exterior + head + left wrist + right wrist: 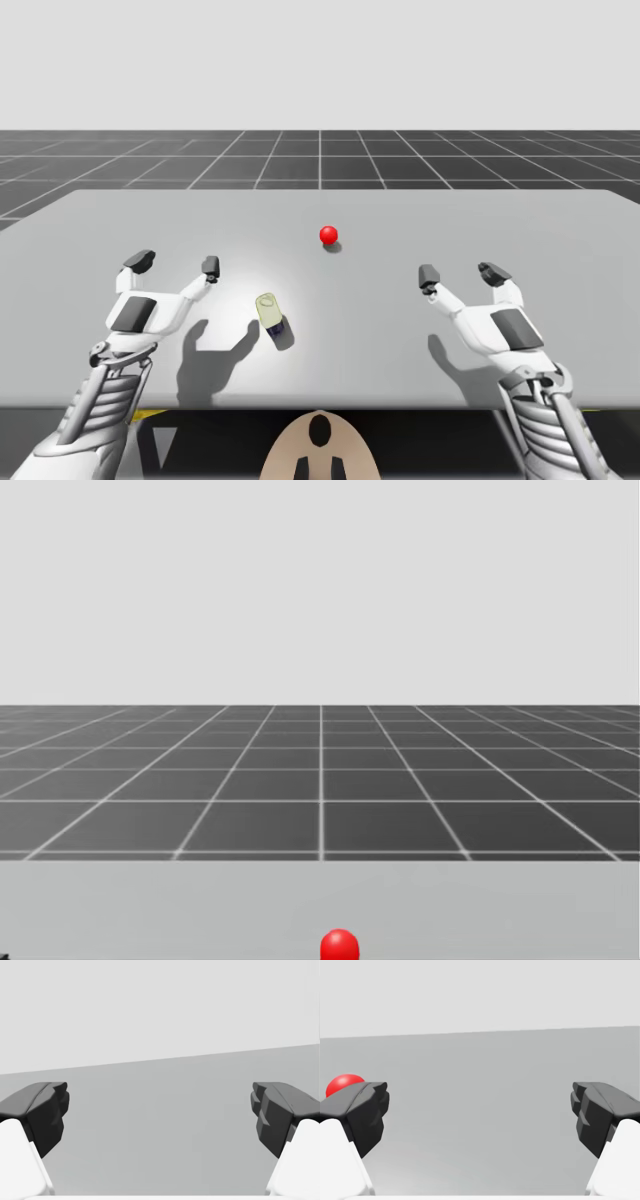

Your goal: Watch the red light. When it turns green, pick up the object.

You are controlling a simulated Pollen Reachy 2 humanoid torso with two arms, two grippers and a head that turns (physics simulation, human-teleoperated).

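Nothing legible on the table right now.
Checking the pale yellowish container [270, 314] standing upright on the grey table [520, 220]: any marking on it is too small to make out. The red light [328, 235] is a plain, unmarked ball.

Grey table [520, 215] with red light [328, 235], pale can [270, 312]
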